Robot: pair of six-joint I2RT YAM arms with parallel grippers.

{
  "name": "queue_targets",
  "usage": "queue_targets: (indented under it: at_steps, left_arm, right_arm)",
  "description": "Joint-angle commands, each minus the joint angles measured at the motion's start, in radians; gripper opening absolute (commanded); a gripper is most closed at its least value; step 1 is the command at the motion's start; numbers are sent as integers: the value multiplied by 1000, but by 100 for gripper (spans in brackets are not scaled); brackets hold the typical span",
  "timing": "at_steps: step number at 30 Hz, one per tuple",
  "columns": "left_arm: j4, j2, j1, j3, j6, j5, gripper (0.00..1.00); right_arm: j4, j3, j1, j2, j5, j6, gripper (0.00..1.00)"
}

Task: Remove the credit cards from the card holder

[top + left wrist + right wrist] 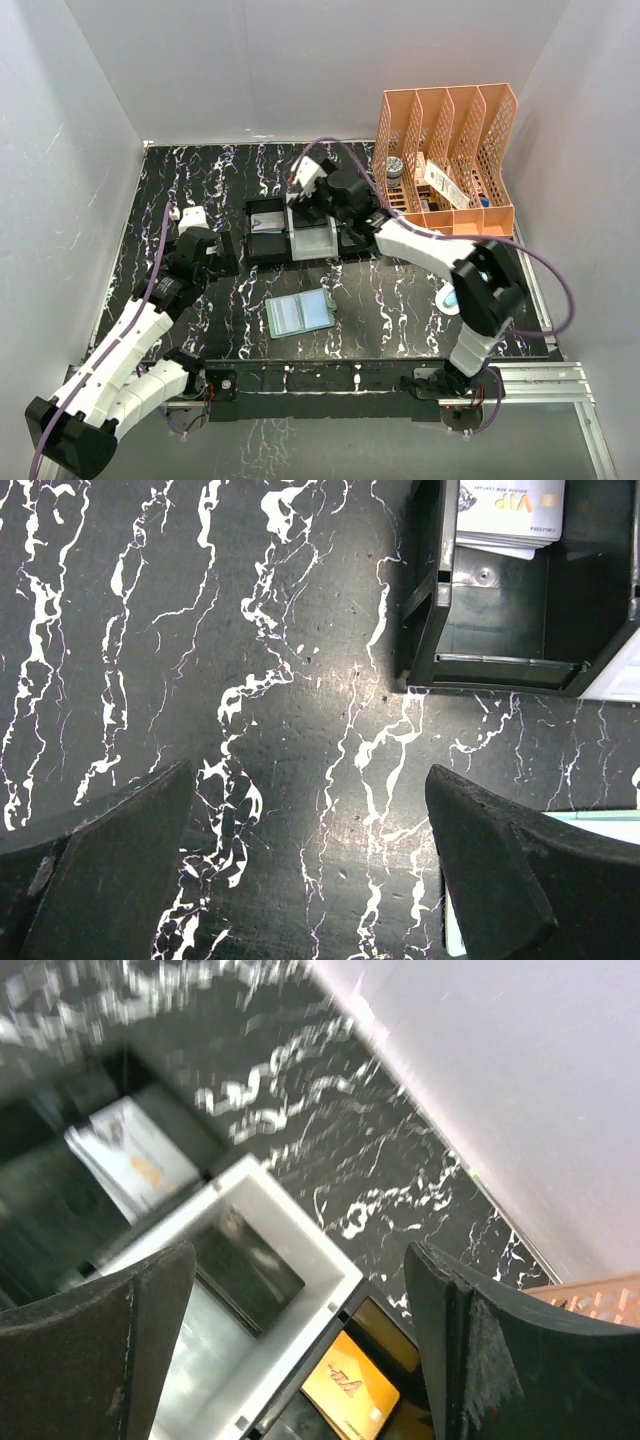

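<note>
Left gripper point(310, 815) wide, high over table point(250, 630); right gripper point(300, 1290) wide over tray point(312, 1238)

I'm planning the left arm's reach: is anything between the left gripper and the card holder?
Nothing visible. The card holder lies open on the table beside the left gripper; the black tray sits farther back, off that path.

left gripper point(310, 855): jaws apart | right gripper point(300, 1305): jaws apart, reached forward
</note>
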Motion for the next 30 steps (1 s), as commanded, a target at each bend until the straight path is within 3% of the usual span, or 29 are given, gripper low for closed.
queue_targets:
  at_steps: [1, 4, 8, 12, 17, 21, 24, 30]
  left_arm:
    - [11, -44, 6, 1, 11, -15, 99]
    - [14, -52, 6, -2, 9, -22, 99]
    - [8, -46, 6, 2, 3, -37, 99]
    - [14, -41, 6, 3, 6, -45, 99]
    - [4, -33, 6, 6, -1, -58, 99]
    - [3, -35, 6, 5, -2, -61, 99]
    - [4, -36, 6, 4, 0, -72, 99]
    - [-23, -29, 6, 13, -28, -111, 99]
  right_arm:
    - [254, -124, -6, -208, 4, 443, 87]
    - [253, -211, -5, -280, 62, 656, 88]
    - [97, -232, -5, -362, 141, 897, 96]
    - [-59, -250, -5, -426, 80, 1035, 98]
    - [209, -500, -7, -491, -254, 1196, 98]
    - [221, -550, 31, -441, -316, 1333, 98]
    - [151, -522, 143, -385, -205, 1321, 96]
    - [-165, -352, 346, -255, 127, 1330, 85]
